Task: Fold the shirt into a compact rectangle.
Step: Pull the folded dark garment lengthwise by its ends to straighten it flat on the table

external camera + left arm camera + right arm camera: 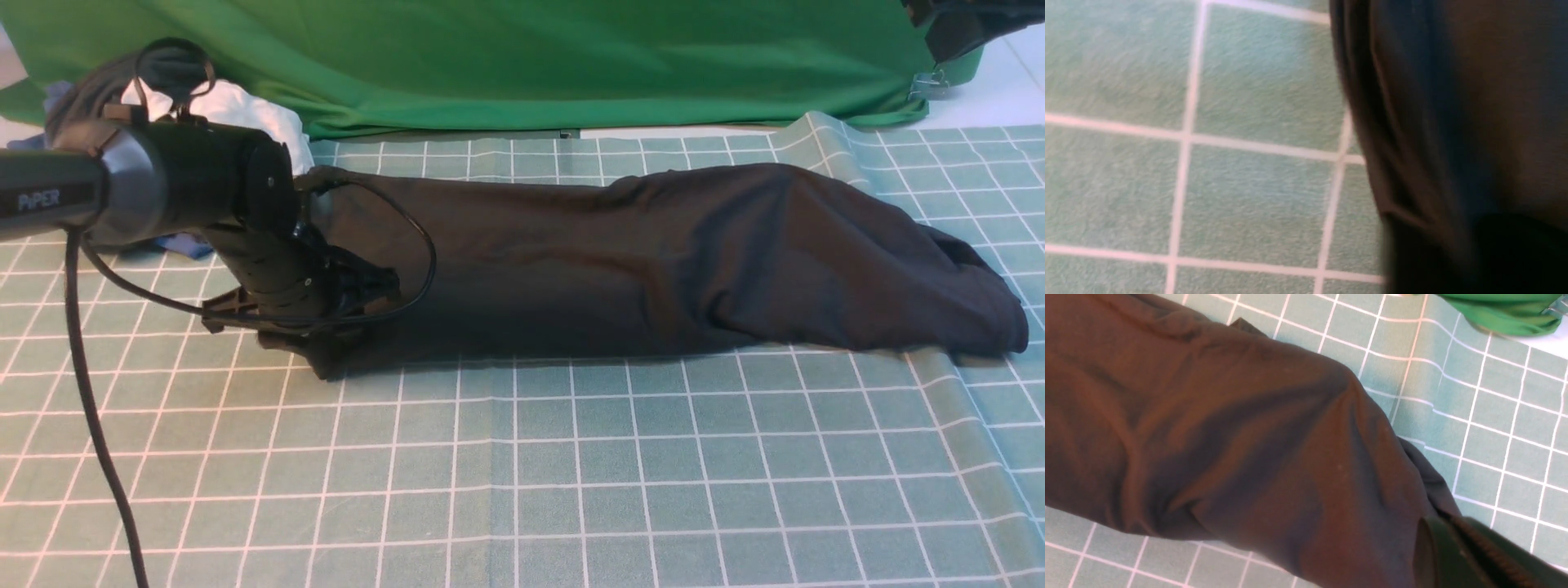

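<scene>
The checked cloth (522, 474) fills the bottom of the front view, pale green with white grid lines. A raised crease runs down its right side. A black cable (90, 425) crosses its lower left corner.

Across the middle lies the shirt (653, 261), folded into one long black band. Its long axis runs left to right, from left of centre almost to the right edge. The left end is flatter. The right end is bulkier and rumpled, and slopes toward the lower right. Which end is the collar cannot be told.

The left gripper (363, 290) sits at the shirt's left end, low against the fabric. Whether its jaws are apart or together cannot be told, and its wrist view shows only a blurred shirt edge (1412, 143).

Behind, at the upper left, lies a grey and white bundle (245, 110). A green cloth (522, 57) spans the top. The right arm (971, 24) shows in the top right corner. The right gripper (1470, 559) is closed above the shirt's rumpled end, holding nothing.
</scene>
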### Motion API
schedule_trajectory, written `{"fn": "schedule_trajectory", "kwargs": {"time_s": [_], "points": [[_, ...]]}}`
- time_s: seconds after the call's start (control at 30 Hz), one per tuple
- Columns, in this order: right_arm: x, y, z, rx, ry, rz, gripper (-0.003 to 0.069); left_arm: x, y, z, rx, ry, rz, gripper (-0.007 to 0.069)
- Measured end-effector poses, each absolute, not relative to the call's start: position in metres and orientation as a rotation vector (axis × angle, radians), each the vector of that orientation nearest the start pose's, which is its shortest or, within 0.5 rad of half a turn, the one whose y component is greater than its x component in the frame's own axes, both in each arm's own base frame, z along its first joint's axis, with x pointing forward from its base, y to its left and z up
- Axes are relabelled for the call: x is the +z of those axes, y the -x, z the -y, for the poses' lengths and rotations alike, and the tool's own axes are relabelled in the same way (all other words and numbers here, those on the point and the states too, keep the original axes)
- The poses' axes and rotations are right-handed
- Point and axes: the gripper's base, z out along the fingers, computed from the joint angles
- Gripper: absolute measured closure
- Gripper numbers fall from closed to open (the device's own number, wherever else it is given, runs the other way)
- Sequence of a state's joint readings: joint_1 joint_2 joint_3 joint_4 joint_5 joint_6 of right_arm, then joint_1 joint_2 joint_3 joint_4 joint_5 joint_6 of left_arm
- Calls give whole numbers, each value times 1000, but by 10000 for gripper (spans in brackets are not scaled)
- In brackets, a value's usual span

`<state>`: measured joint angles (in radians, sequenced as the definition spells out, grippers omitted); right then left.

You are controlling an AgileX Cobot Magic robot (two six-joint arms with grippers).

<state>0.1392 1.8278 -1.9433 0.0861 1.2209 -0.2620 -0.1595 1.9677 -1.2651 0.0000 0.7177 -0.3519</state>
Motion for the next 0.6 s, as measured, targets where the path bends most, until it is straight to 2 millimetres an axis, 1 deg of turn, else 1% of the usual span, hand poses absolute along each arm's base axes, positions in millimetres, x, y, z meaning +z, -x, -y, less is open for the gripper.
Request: {"fn": "schedule_trajectory", "kwargs": {"time_s": [0.03, 0.07, 0.1, 0.13, 0.2, 0.23, 0.27, 0.33, 0.37, 0.4, 0.43, 0.47, 0.53, 0.57, 0.6], "points": [[381, -393, -63, 70, 507, -2534, 614, 155, -378, 60, -76, 258, -2901, 545], [382, -393, -62, 70, 506, -2532, 613, 158, -377, 59, -59, 233, -2904, 566], [382, -393, -62, 70, 506, -2532, 613, 159, -376, 59, -54, 228, -2907, 571], [384, -391, -62, 70, 506, -2527, 612, 165, -372, 57, -24, 204, -2925, 585], [387, -385, -61, 69, 506, -2520, 611, 181, -363, 52, 36, 156, -2931, 587], [388, -384, -61, 68, 507, -2520, 611, 183, -361, 52, 44, 152, -2936, 587], [390, -375, -59, 65, 506, -2519, 611, 202, -353, 47, 92, 110, -2911, 587], [389, -362, -55, 65, 497, -2539, 611, 218, -341, 41, 144, 86, -2895, 587], [389, -361, -54, 66, 492, -2543, 611, 219, -341, 40, 148, 85, -2891, 587], [382, -347, -47, 66, 479, -2581, 611, 229, -330, 32, 181, 85, -2877, 587], [381, -346, -46, 65, 473, -2587, 611, 230, -329, 31, 182, 85, -2876, 587], [369, -338, -40, 66, 457, -2637, 609, 232, -322, 24, 196, 94, -2871, 587], [350, -329, -30, 68, 423, -2717, 594, 229, -314, 13, 215, 113, -2879, 587], [338, -326, -24, 75, 396, -2760, 573, 226, -310, 4, 231, 140, -2890, 587], [336, -326, -23, 76, 391, -2766, 573, 225, -310, 4, 233, 138, -2892, 587]]}}
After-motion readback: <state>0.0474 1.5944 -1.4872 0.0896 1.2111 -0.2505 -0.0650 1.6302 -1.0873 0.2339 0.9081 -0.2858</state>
